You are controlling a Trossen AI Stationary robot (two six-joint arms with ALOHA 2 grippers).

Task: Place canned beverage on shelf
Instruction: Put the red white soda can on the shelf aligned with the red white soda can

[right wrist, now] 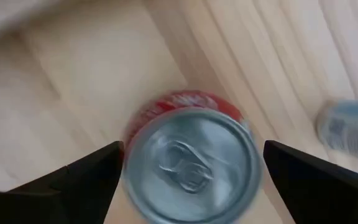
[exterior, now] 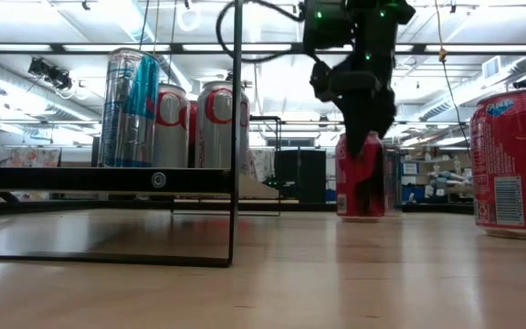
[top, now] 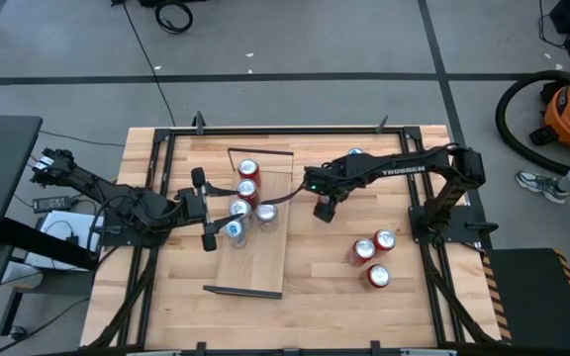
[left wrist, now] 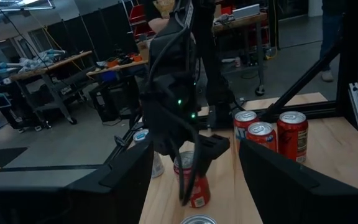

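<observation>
— What do we have on the shelf [top: 255, 265]?

— We see a long light-wood board with thin dark legs at its short ends, raised above the table. Several cans stand upright in a cluster at its far half: red ones, silver ones and a blue-and-silver one [top: 233, 231].

— And off it?

— One red can [right wrist: 190, 163] stands upright on the tabletop just beside the shelf's right edge. Three more red cans [top: 373, 259] stand well apart, to the right.

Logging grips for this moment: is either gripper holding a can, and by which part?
Neither. The right gripper is open, straddling a red can without touching; the left gripper is open beside the shelf.
</observation>
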